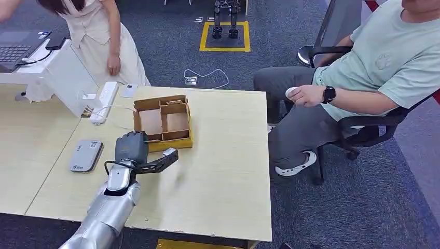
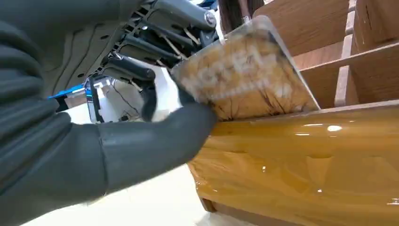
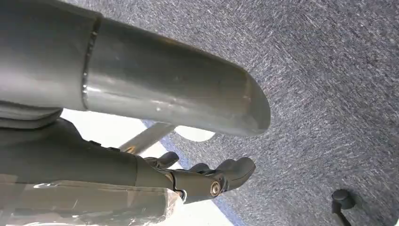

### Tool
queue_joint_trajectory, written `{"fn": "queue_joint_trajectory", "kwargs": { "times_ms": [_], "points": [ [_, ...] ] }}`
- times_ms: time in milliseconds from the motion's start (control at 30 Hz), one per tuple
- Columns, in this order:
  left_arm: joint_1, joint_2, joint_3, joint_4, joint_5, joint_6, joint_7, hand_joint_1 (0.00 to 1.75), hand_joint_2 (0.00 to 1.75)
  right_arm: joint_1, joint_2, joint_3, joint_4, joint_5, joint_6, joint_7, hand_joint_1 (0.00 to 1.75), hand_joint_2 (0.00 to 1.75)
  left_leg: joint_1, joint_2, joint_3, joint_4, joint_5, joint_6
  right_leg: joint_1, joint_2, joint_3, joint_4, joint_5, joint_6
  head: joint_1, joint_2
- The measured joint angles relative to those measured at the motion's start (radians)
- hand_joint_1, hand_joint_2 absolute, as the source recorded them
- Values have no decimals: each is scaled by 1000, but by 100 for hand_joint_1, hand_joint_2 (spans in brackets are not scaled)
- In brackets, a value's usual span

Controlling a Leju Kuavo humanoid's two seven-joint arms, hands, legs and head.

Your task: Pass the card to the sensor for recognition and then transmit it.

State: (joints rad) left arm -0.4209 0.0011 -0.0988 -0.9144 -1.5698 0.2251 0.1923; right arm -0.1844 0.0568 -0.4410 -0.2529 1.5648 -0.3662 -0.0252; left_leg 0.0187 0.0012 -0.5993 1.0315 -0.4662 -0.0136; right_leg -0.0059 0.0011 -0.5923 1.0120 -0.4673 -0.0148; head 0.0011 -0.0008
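My left hand hovers over the table just in front of the wooden compartment box. It pinches a brown, printed card between thumb and fingers, and the card's tip pokes out toward the right. In the left wrist view the card sits just above the box's yellow rim. The grey card sensor lies flat on the table to the left of the hand, a short way off. My right hand hangs beside my body over the carpet, fingers loosely bent, holding nothing.
A person in a green shirt sits in a chair at the table's right side. Another person in white stands at the back left. A power strip, cables and a phone lie behind the box. A laptop sits far left.
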Motion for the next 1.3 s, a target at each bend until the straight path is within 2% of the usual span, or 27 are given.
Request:
{"fn": "queue_joint_trajectory", "kwargs": {
  "times_ms": [933, 1300],
  "points": [
    [2, -1, 8, 9, 0, 2, -6, 175, 175, 0, 0, 4, 0, 0, 0, 0, 0, 0, 0, 0, 0, 0, 0, 0, 0, 0, 0, 0, 0, 0, 0, 0],
    [9, -4, 26, 9, 0, 6, -27, 175, 175, 0, 0, 4, 0, 0, 0, 0, 0, 0, 0, 0, 0, 0, 0, 0, 0, 0, 0, 0, 0, 0, 0, 0]
  ]
}}
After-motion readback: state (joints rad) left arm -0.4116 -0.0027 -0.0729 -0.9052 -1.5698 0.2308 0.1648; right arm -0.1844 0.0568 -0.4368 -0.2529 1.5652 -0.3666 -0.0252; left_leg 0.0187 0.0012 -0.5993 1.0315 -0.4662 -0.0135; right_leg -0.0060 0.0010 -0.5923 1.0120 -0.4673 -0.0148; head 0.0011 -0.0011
